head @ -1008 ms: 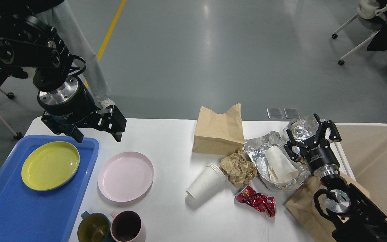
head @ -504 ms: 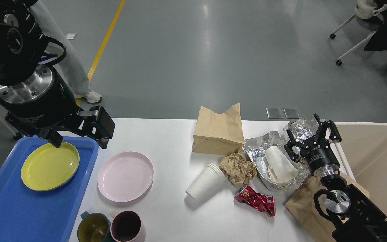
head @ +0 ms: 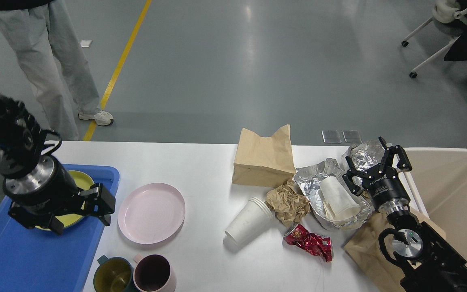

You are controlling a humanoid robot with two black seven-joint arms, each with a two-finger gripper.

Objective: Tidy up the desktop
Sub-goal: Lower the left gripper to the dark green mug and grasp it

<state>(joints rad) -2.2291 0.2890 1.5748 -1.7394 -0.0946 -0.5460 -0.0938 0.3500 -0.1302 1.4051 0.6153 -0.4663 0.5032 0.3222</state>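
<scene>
My left gripper, fingers wide and empty, hangs lower left; the pink plate on the desktop lies just right.

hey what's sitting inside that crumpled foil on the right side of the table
A white paper cup lies on its side in the foil, mouth toward the near edge. Anything beneath the cup is covered, and the right gripper hides the foil's right part.

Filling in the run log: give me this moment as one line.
left claw: open, over yellow round plate in blue plastic tray | right claw: open, above crumpled silver foil | pink round plate: on white desktop
</scene>
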